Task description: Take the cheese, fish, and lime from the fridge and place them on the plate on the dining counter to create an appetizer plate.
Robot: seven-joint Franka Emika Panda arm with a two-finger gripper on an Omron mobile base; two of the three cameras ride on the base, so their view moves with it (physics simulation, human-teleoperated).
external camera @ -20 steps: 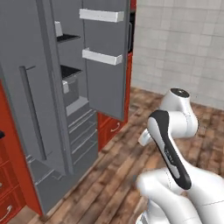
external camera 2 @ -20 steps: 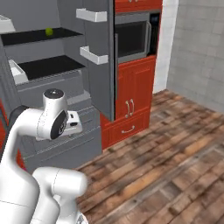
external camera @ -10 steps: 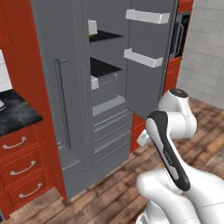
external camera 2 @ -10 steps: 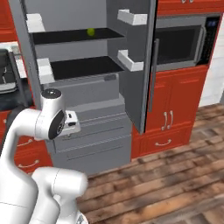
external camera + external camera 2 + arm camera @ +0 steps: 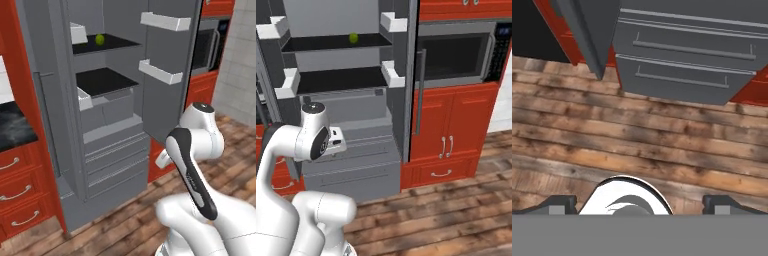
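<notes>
The fridge (image 5: 115,150) stands with both doors swung wide, straight ahead of the base (image 5: 351,165). A small yellow-green lime (image 5: 100,39) rests on the top black shelf. The shelf below it is bare. My arm is folded low in front of the grey drawers. The gripper (image 5: 641,204) points down at the wooden floor (image 5: 637,145) before the bottom drawers (image 5: 687,65), open, with nothing between its fingertips (image 5: 559,202). The cheese, the fish, the plate and the dining counter are out of view.
The open right door (image 5: 167,100) with white bins juts toward me, and the left door (image 5: 50,125) stands out on the other side. A built-in microwave (image 5: 456,55) sits over red cabinets (image 5: 451,135). A black counter (image 5: 12,127) tops red drawers at left.
The base has turned and driven, so the whole picture has shifted: the fridge now stands head-on and closer, with the lime in plain sight. The gripper stays open.
</notes>
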